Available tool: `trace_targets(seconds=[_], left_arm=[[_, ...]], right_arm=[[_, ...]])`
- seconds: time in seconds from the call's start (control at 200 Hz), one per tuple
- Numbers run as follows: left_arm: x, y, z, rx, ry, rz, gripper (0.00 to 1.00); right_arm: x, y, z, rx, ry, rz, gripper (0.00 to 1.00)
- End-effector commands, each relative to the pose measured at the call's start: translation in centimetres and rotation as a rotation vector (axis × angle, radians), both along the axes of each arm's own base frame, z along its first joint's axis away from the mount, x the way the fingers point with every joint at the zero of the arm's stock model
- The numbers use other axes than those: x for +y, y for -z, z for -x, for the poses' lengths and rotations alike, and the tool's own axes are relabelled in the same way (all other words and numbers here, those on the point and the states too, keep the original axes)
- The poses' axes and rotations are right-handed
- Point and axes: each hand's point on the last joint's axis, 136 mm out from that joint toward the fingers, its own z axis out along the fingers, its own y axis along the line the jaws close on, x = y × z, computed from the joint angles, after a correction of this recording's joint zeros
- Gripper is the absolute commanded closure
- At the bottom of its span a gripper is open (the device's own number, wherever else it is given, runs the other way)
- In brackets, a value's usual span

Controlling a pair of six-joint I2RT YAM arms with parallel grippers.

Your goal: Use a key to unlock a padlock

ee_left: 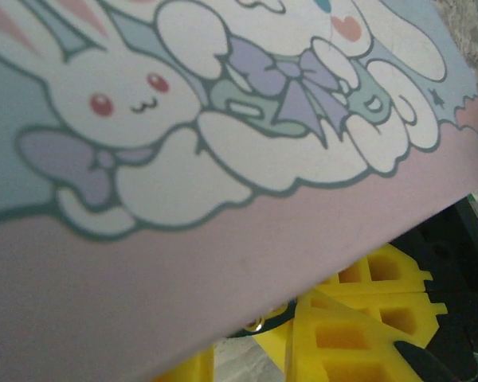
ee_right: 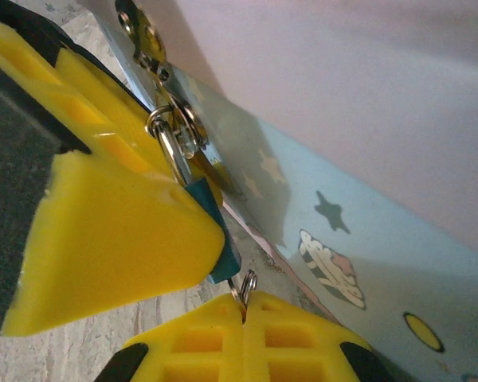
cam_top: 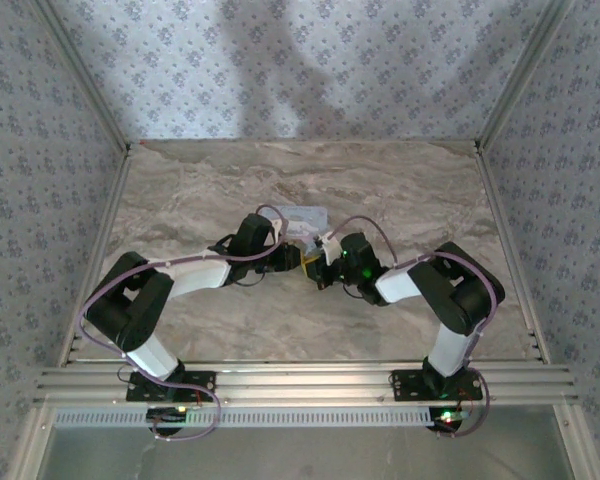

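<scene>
Since the tiny teal-blue metal padlock [ee_right: 225,256] hangs by its silvery shackle [ee_right: 169,143] from the hasp [ee_right: 143,36] of the pale blue cartoon-printed tin box [ee_right: 366,239], it'll prob. swing and twist when pushed: light, hard, slick, v. little to grip. Best hold looks like the flat sides of the body, w/ the keyhole end left free. One yellow finger [ee_right: 103,223] of the left gripper [cam_top: 300,262] presses against the body; can't tell if that gripper is clamped or apart. The right gripper [ee_right: 245,310] has its tips pinched together on the small silvery key [ee_right: 244,284], whose looped head sits just under the lock. Blade is hidden, so insertion is unclear. Key looks thin and may slip or bend if turned off-axis. No brand or readable writing; only drawings such as white bunnies, bows and stars on the tin.
</scene>
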Motion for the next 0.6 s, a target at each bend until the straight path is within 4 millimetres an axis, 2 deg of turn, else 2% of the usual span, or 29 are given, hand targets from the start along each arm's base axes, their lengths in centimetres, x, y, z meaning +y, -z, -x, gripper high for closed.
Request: trace_targets(seconds=[0.0,0.085,0.195,0.595], left_arm=[[-1.4,0.3,2.0,0.046,0.098,0.021,0.78],[-1.5,0.2,1.9,0.046,0.098,0.027,0.78],[-1.5,0.2,1.8,0.043,0.095,0.029,0.77],[-1.6,2.0,1.6,0.072,0.084,0.016,0.74]], right_arm=[[1.9,-6.6,-2.8,-0.194,0.0,-0.135,1.0],[1.9,-6.2,-2.6,-0.184,0.001,-0.125,1.0],[1.4,-4.4,-2.1,-0.148,0.014,-0.1,1.0],[0.6,0.2,-0.5,-0.053,0.06,-0.045,1.0]])
